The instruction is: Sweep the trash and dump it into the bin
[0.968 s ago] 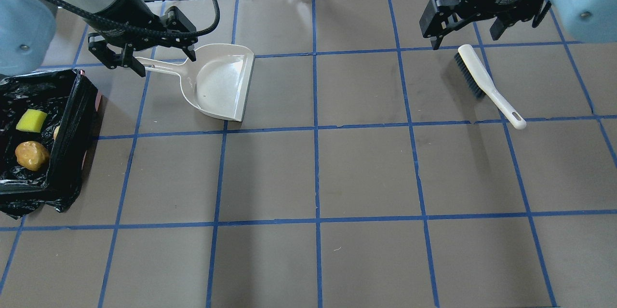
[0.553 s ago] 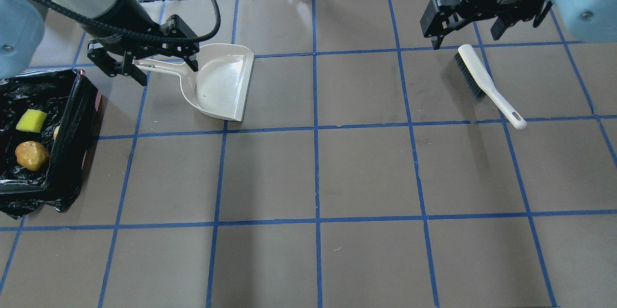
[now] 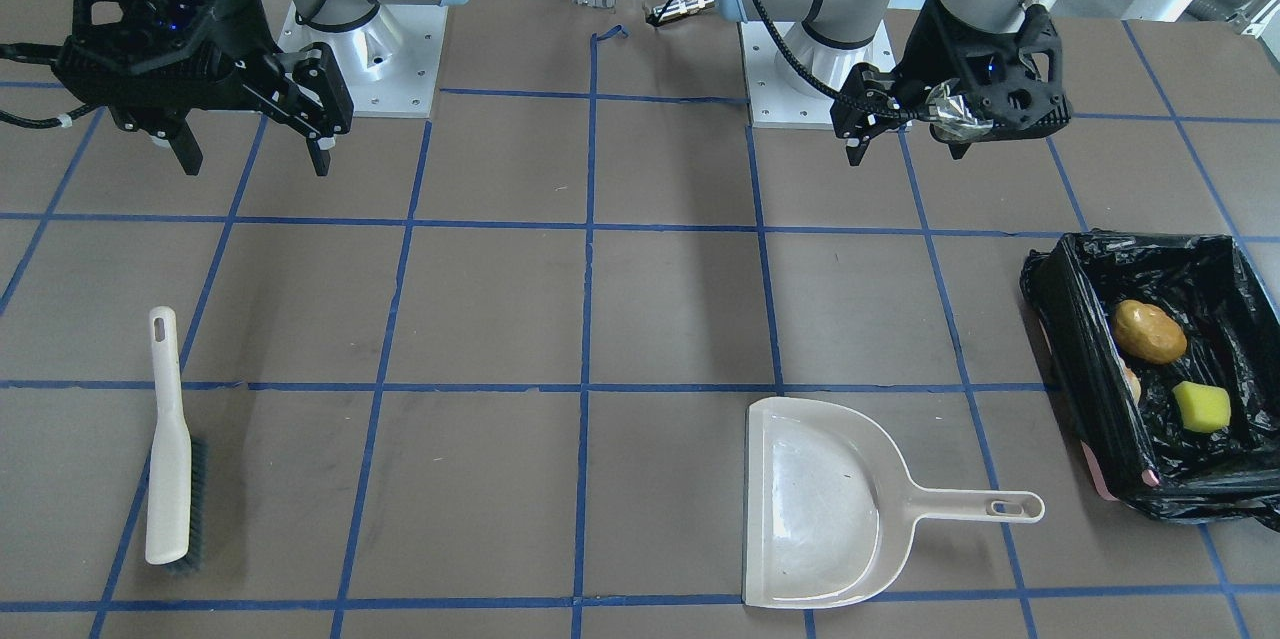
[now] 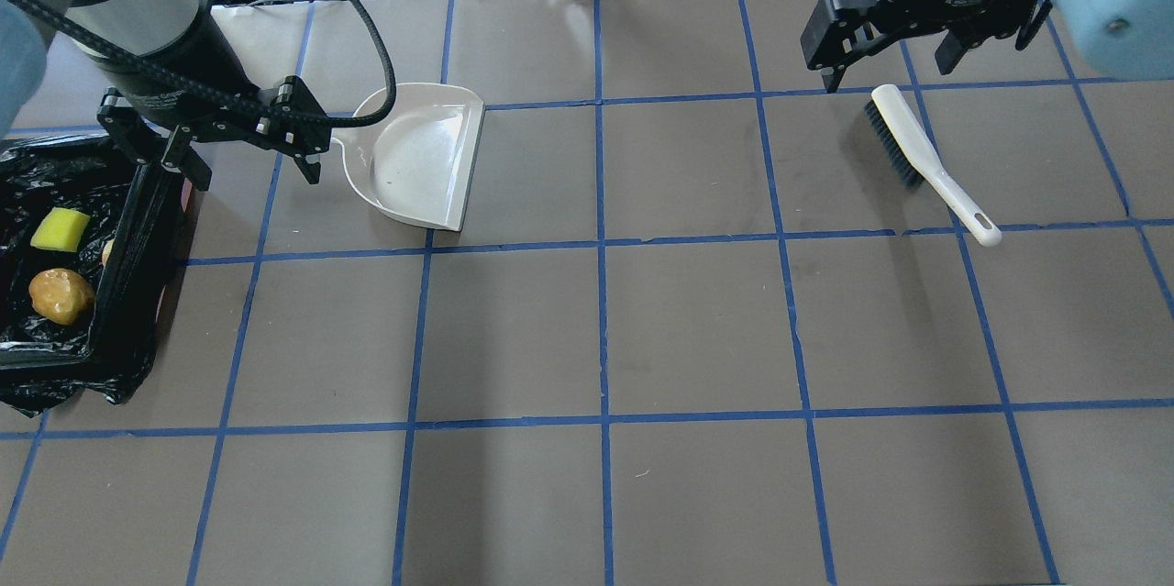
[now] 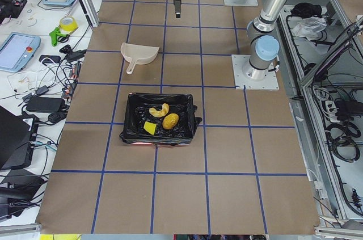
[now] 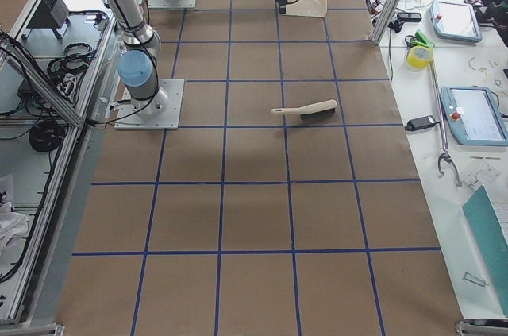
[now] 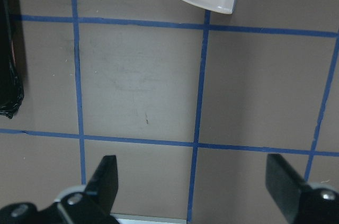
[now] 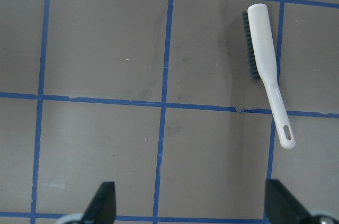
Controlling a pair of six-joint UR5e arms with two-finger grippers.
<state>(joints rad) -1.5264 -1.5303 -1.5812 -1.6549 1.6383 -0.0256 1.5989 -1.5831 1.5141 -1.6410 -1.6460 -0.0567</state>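
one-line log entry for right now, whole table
in bin: lump, crescent, sponge | dustpan: on table, unheld | brush: on table, unheld | left pincer: open, empty | right pincer: open, empty

The bin (image 3: pixel 1076 359), a rectangular box lined with a crinkled, glossy black bag with a pink edge (image 3: pixel 1100 481) showing beneath, sits upright on the surface (image 3: pixel 680 319) at the robot's left end. All three pieces of trash lie inside it: an orange-brown potato-like lump (image 3: pixel 1150 332), a small yellow sponge piece (image 3: pixel 1201 407) near it, and a pale yellow crescent slice (image 5: pixel 159 110) against the wall.
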